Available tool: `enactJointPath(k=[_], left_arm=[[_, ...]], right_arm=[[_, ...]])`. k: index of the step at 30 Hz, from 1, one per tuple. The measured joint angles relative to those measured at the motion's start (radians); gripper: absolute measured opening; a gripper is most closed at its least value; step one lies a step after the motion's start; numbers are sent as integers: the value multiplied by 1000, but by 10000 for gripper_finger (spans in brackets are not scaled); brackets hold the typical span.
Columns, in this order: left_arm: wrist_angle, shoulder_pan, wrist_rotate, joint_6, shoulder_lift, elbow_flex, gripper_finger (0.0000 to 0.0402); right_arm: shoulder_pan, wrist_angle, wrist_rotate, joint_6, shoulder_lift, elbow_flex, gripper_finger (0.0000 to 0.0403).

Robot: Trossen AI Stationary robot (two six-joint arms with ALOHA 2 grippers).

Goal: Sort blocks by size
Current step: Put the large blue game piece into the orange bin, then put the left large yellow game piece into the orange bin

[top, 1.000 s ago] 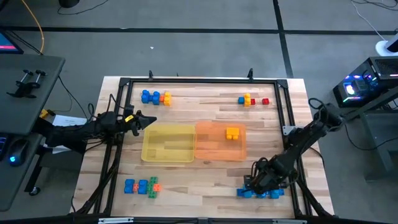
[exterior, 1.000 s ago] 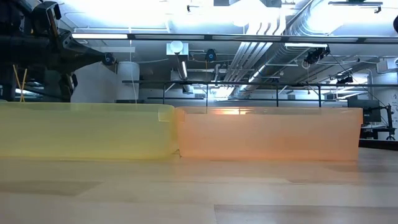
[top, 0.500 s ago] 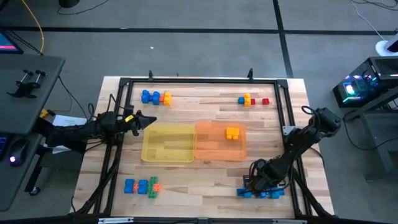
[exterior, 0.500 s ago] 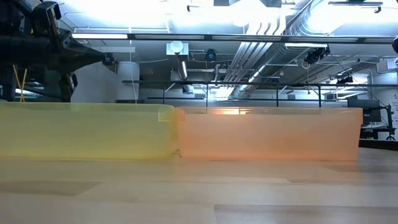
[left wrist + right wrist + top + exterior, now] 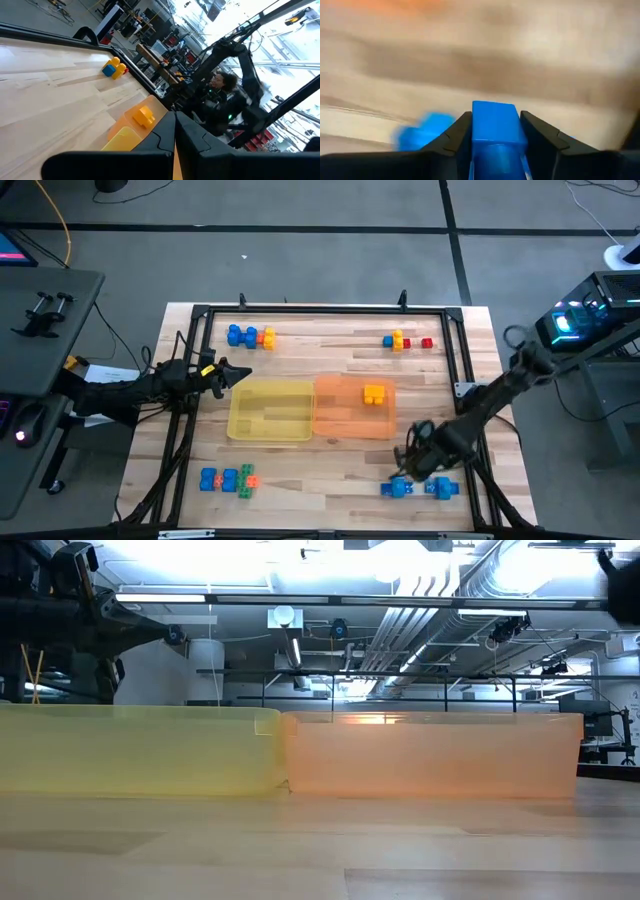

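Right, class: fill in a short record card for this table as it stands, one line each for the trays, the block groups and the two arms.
Trays: yellow tray and orange tray side by side mid-table.
In orange tray: one yellow block.
Far left group: blue, orange and yellow blocks.
Far right group: yellow and red blocks.
Near left group: blue, orange and green blocks.
Near right group: blue blocks.
Right tool: shut on a blue block, near right corner.
Left tool: shut, empty, beside yellow tray.
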Motion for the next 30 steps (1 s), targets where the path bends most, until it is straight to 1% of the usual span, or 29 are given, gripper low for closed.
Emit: enactJointPath(k=[2,4,5,6,7,9,12,16,17,19,21,24,27,30], left_arm=[[0,0,0,0,0,0,0],[0,0,0,0,0,0,0],[0,0,0,0,0,0,0],[0,0,0,0,0,0,0],[0,0,0,0,0,0,0],[0,0,0,0,0,0,0],[0,0,0,0,0,0,0],[0,0,0,0,0,0,0],[0,0,0,0,0,0,0],[0,0,0,0,0,0,0],[0,0,0,0,0,0,0],[0,0,0,0,0,0,0],[0,0,0,0,0,0,0],[0,0,0,0,0,0,0]], right_arm=[[-27,-59,169,-54,-57,50,132],[-64,-54,349,-128,-102,84,132],[-87,-31,421,-172,-117,95,132],[-117,1,466,-230,-126,104,132],[-153,40,478,-295,-128,107,132],[-223,136,452,-433,-116,99,132],[-314,274,404,-613,-63,83,132],[-402,380,343,-775,-1,82,133],[-420,399,330,-808,9,82,141],[-445,423,316,-871,21,82,181],[-468,425,300,-912,24,82,233],[-502,425,239,-949,23,82,298],[-525,436,201,-975,18,82,337],[-530,468,198,-1015,11,82,350]])
